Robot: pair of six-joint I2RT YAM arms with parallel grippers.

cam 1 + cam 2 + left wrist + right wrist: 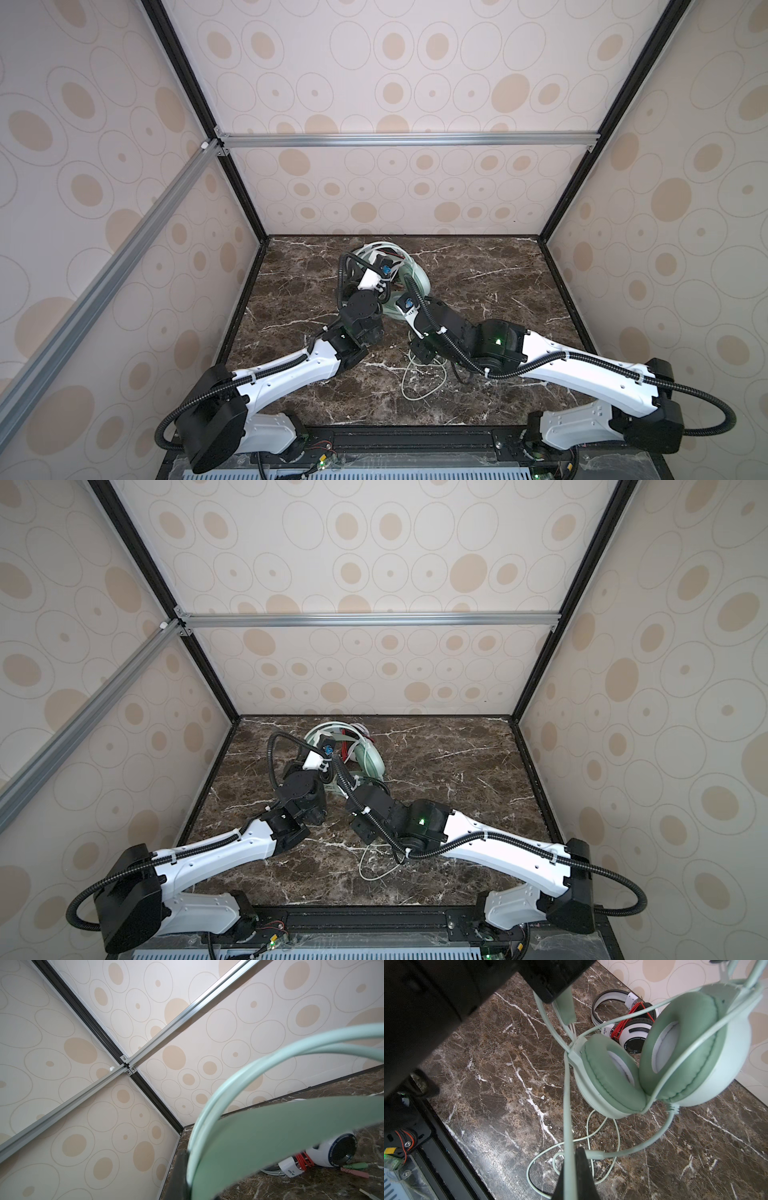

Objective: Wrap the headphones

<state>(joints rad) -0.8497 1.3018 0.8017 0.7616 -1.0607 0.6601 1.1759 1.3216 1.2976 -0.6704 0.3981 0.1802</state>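
Your left gripper (pixel 188 1178) is clamped on the headband of the mint-green headset (pixel 612 1084), toward the back middle of the marble table (pixel 498 1064). Your right gripper (pixel 570 1180) pinches its green cord (pixel 566 1105), slack looping on the table. The white headset (pixel 633 1030) lies by the back wall, red cord (pixel 623 1024) bundled on it

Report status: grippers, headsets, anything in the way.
Left gripper shut on mint headset headband; right gripper shut on green cord. Cord crosses ear cups, slack on table. White headset behind, not blocking.
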